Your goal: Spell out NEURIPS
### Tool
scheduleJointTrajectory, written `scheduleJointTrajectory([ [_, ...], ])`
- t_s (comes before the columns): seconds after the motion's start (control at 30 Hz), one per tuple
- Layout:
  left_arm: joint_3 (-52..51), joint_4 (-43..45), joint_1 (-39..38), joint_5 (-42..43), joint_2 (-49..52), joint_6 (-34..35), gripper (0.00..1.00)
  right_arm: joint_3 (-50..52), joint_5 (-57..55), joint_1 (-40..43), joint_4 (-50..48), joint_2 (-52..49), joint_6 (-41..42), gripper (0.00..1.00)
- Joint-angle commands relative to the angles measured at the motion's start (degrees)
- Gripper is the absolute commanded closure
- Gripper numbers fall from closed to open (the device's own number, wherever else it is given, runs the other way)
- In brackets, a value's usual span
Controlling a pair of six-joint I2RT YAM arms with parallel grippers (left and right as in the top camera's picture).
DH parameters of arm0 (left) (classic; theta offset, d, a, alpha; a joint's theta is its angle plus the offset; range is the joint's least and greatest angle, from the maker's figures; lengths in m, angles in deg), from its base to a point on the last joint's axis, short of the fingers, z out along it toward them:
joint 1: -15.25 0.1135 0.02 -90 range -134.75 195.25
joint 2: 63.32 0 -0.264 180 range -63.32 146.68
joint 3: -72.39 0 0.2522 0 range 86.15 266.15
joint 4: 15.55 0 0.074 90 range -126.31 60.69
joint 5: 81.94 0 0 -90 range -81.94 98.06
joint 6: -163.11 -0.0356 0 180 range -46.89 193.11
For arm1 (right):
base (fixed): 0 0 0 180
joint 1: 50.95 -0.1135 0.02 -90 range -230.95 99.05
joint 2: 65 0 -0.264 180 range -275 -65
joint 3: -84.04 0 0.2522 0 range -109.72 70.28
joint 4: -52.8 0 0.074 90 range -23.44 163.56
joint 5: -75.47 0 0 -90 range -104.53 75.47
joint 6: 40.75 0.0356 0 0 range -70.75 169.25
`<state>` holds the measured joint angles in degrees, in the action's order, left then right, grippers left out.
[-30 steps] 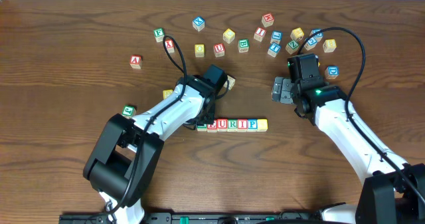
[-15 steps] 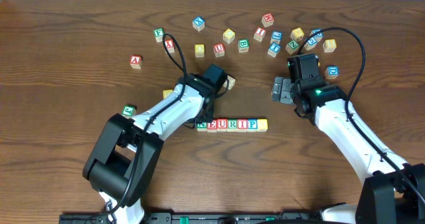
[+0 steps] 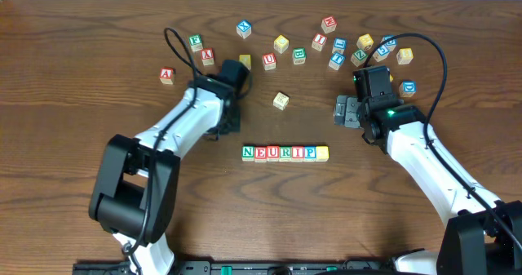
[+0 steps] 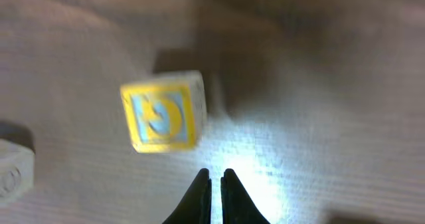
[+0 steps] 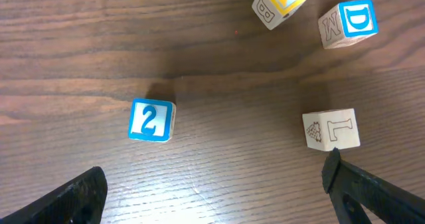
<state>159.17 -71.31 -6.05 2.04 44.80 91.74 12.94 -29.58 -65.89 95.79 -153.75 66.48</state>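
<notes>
Left gripper (image 4: 214,181): its fingers are pressing together with nothing between them, hanging just above the table (image 3: 98,30).
Yellow cube with a blue letter (image 4: 163,115): it is sitting just ahead of the left fingertips and a little to one side, not touching them. The view is blurred, so the letter is unclear.
Right gripper (image 3: 344,110): its fingers are standing wide apart and holding nothing, poised over bare wood.
Blue 2 cube (image 5: 151,119): it is lying just ahead of the right gripper's open span, toward one finger.
L cube (image 5: 332,129): it is resting just beyond the other finger's tip.
NEURIPS row (image 3: 285,153): it is lying back toward the robot from both grippers, about equally close to each.
Yellow end cube (image 3: 322,153): it is closing the row after P, touching it, its letter too small to read.
Step in hand: judging by seven cubes in line, the spelling is looking finished and both arms are standing clear.
Next move: likely opening the left gripper, drawing that arm back and keeping off the row.
Loose pale cube (image 3: 280,100): it is sitting between the grippers, beyond the row.
Scattered cubes (image 3: 298,55): they are lying farther out, beyond both grippers.
In the way: nothing is crowding the row.
</notes>
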Motion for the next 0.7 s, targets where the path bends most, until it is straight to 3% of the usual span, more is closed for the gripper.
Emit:
scheduleJointTrajectory([
  [0.0,3.0,-0.1,1.8,2.1,-2.3,-3.5,0.92,-2.1,-0.9,0.3,0.9,-0.2,-2.4,0.01],
  [0.1,3.9,0.7,2.7,4.1,-5.1,-6.1,0.92,-4.5,-0.9,0.3,3.6,-0.2,-3.5,0.01],
  [0.2,4.5,1.9,3.1,4.2,-8.7,-6.5,0.83,-7.7,-0.9,0.3,7.1,-0.2,-4.5,0.01],
  [0.57,4.5,3.3,3.1,4.1,-18.3,-6.6,0.11,-18.8,2.1,0.3,16.2,0.0,-2.7,0.01],
  [0.67,4.5,3.3,3.1,4.1,-18.3,-6.6,0.07,-19.8,2.1,0.3,16.4,0.0,-2.0,0.01],
])
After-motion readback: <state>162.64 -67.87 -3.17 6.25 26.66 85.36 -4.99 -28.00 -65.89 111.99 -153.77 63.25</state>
